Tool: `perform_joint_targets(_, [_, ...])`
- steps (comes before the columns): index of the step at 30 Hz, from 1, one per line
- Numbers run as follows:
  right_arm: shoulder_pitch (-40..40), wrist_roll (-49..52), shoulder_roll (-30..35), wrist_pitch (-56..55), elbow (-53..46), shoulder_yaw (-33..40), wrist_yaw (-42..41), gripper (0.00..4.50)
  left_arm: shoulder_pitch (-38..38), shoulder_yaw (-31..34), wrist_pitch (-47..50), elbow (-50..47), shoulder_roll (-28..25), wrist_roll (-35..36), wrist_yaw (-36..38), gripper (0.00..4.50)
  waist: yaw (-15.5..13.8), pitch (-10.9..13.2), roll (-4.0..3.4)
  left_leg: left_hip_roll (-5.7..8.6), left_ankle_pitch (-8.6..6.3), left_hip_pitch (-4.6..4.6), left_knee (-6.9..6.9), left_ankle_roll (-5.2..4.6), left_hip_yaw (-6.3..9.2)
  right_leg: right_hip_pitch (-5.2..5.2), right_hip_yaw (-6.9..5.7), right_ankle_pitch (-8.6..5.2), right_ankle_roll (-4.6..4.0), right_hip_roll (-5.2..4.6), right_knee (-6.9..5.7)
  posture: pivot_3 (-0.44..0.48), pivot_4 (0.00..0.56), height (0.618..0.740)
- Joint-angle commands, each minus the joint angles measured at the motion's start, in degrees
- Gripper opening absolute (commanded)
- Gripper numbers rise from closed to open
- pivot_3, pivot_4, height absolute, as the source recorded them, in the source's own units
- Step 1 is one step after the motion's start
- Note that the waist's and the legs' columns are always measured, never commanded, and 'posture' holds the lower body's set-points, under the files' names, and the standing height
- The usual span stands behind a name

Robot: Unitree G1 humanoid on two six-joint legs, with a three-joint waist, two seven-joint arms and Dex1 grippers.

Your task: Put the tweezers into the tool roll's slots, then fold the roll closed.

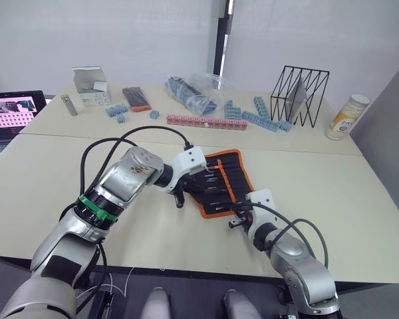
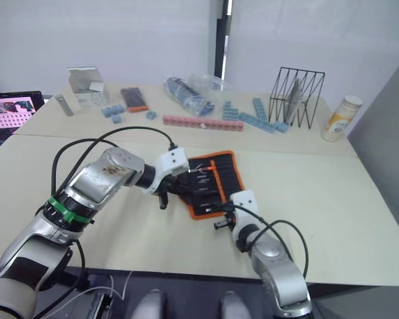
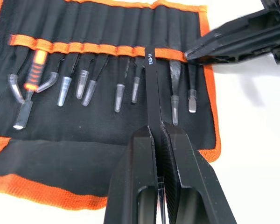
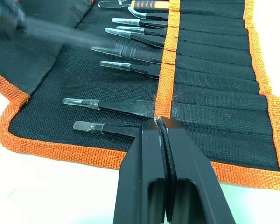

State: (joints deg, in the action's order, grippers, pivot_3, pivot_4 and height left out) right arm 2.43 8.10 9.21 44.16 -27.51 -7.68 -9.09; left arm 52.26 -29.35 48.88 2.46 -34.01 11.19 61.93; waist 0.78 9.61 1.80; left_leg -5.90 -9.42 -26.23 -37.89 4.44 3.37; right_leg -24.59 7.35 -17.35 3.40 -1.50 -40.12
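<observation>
The tool roll (image 1: 223, 181) lies open on a pale surface (image 1: 332, 193) before a white wall. The left hand (image 3: 157, 133) grips one tweezers (image 3: 152, 88) against the orange strip. The right hand (image 4: 162, 128), fingers together, pinches that strip.

Far side of the table (image 1: 359, 193) — wire rack (image 1: 299, 95), bottle (image 1: 346, 116), blue blocks (image 1: 259, 113), laptop (image 1: 10, 114).
</observation>
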Motion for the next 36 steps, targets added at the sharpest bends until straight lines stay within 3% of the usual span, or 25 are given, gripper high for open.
perform_joint_targets(1, [-1.6,-0.6,0.1,3.0,2.6,1.5,1.4,0.0,1.8,-0.8,-0.9,-0.4,-1.1,-2.0,1.8,0.03,0.0,0.0,0.0,0.0,0.0,0.0,0.0,0.0,0.0,0.0,0.0,0.0,0.0,0.0,0.0,0.0,0.15,0.663])
perform_joint_targets(16, [-2.3,-0.5,-0.6,2.9,2.0,0.8,2.1,0.0,4.0,-3.6,-5.5,4.2,2.3,-8.1,3.4,0.03,-0.1,0.0,0.0,0.0,0.0,0.0,0.0,0.0,0.0,0.01,0.0,0.0,0.0,0.0,0.0,0.0,0.15,0.663])
perform_joint_targets(36, [-3.7,-0.3,-1.4,3.9,-0.1,-0.8,2.8,0.0,7.6,-3.9,-18.4,24.6,20.8,-15.4,-1.8,0.03,-0.4,0.0,0.0,0.04,0.01,-0.01,-0.01,-0.01,0.03,0.09,0.0,-0.02,0.04,-0.01,0.01,0.0,0.15,0.663])
